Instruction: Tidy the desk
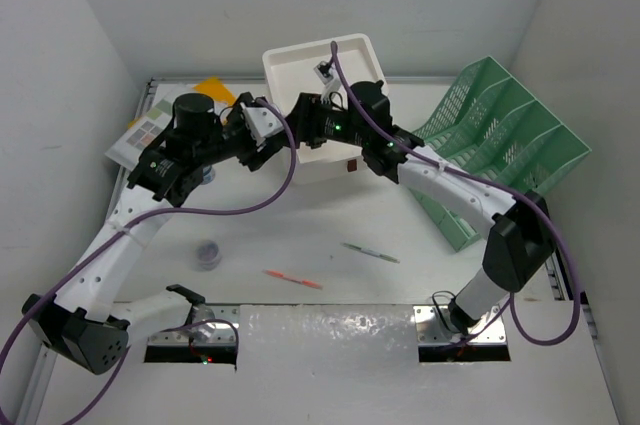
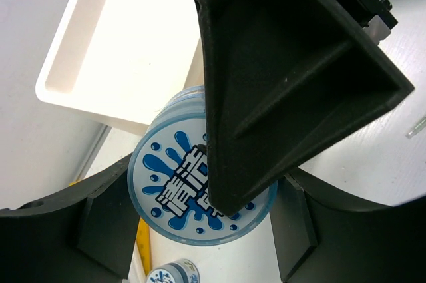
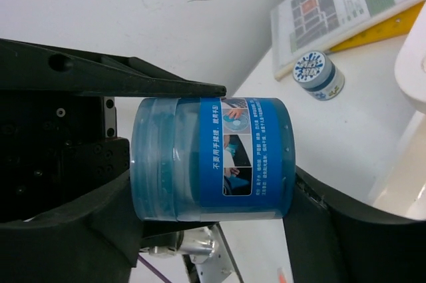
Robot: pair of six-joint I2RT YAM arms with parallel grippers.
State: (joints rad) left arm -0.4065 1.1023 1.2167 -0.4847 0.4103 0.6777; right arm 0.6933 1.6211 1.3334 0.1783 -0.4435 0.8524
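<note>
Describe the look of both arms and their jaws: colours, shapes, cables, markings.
The left arm and right arm have white links and black joint housings. A purple cable trails along each. Small green lights glow near the right wrist. The jaws are black, angular, ribbed.

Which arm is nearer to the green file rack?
Right. The right arm runs close alongside the green file rack, its elbow by the rack's near end. The left arm stretches up the opposite, left side, well apart from it.
</note>
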